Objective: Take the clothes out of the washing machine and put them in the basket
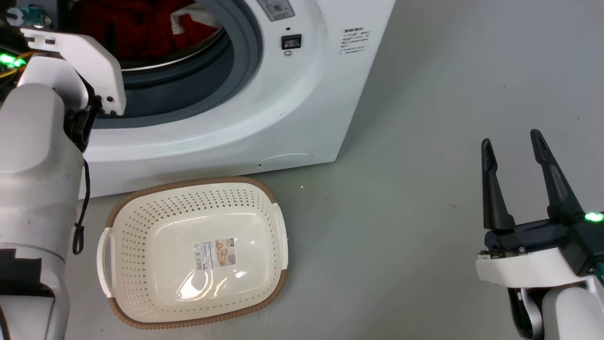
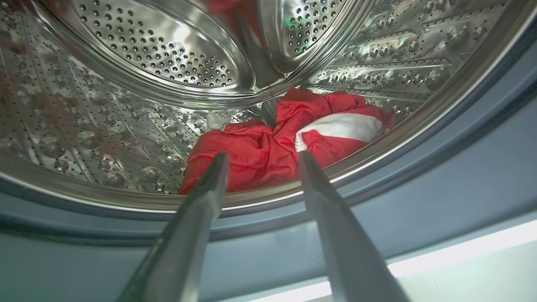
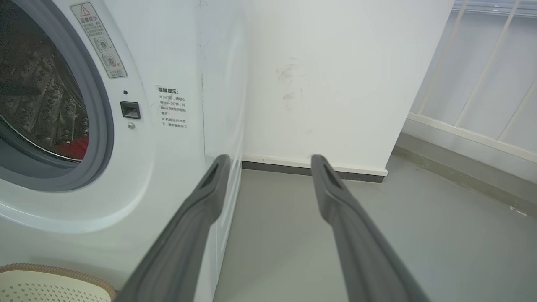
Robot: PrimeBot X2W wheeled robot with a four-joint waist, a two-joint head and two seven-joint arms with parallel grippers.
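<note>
**Red clothes low in the drum, basket on the grey floor**

The smooth grey floor (image 1: 401,212) carries the large white front-loading washing machine (image 1: 292,118) and, just in front of it, the cream perforated plastic basket (image 1: 188,183) with a brown rim. The soft red-and-white fabric clothes (image 2: 323,113) lie low in the steel drum (image 2: 168,63). The left gripper (image 2: 262,154) points at them, fingers apart, holding nothing. The right gripper (image 1: 510,138) hangs over the floor, also spread and empty. A plain white wall (image 3: 327,84) stands beside the machine.

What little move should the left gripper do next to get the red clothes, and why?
Probably ease the left gripper deeper into the washing machine, then close: its fingers are open and aimed at the clothes, apparently just short of them.
</note>
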